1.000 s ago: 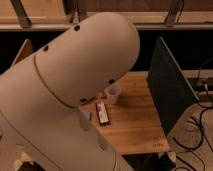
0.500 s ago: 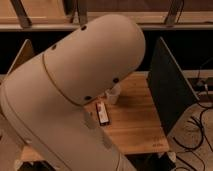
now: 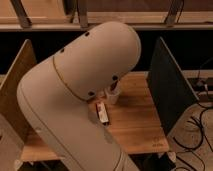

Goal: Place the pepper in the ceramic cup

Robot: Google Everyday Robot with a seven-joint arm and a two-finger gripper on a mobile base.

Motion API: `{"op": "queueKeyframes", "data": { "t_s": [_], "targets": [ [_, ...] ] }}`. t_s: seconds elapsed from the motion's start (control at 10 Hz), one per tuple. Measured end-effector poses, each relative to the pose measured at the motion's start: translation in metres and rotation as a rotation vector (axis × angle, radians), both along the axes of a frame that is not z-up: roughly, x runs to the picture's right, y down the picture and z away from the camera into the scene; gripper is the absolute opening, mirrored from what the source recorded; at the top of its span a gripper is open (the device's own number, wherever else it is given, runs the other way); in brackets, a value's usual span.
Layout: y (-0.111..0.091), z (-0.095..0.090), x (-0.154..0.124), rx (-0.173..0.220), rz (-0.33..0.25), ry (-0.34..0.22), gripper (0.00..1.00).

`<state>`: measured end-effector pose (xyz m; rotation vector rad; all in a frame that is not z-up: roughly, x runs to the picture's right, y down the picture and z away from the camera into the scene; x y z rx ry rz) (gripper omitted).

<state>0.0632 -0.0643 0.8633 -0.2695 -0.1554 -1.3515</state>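
Note:
The ceramic cup (image 3: 114,95) is small and whitish. It stands on the wooden table (image 3: 135,120) near the middle, and the arm covers part of it. A small reddish patch shows at its rim on the left; I cannot tell whether that is the pepper. No pepper shows clearly anywhere else. The large cream-coloured arm shell (image 3: 82,85) fills the left and middle of the camera view. The gripper is hidden behind it and is not in view.
A dark flat bar with white and red marks (image 3: 102,111) lies on the table just in front of the cup. A dark upright panel (image 3: 167,85) bounds the table on the right and a wooden panel (image 3: 17,82) on the left. Cables (image 3: 197,125) lie on the floor to the right.
The arm shell has swung further to the right and down, so it covers more of the table and more of the cup. The cup and the dark bar have not moved.

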Motion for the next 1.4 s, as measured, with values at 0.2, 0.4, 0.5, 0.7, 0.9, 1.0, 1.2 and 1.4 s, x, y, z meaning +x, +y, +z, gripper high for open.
{"op": "queueKeyframes", "data": {
  "t_s": [0.2, 0.4, 0.5, 0.7, 0.9, 1.0, 1.2, 1.4],
  "targets": [
    [0.0008, 0.0013, -0.0012, -0.003, 0.0, -0.003, 0.23],
    [0.0009, 0.0012, -0.0008, -0.003, -0.001, -0.003, 0.42],
    [0.0009, 0.0012, -0.0008, -0.003, -0.001, -0.003, 0.51],
    [0.0009, 0.0012, -0.0007, -0.003, -0.001, -0.003, 0.71],
    [0.0008, 0.0011, -0.0003, -0.003, -0.001, -0.002, 0.8],
    [0.0008, 0.0011, -0.0004, -0.003, -0.001, -0.002, 0.8],
    [0.0008, 0.0011, -0.0004, -0.003, -0.001, -0.002, 0.8],
    [0.0008, 0.0011, -0.0004, -0.003, -0.001, -0.002, 0.8]
  ]
}}
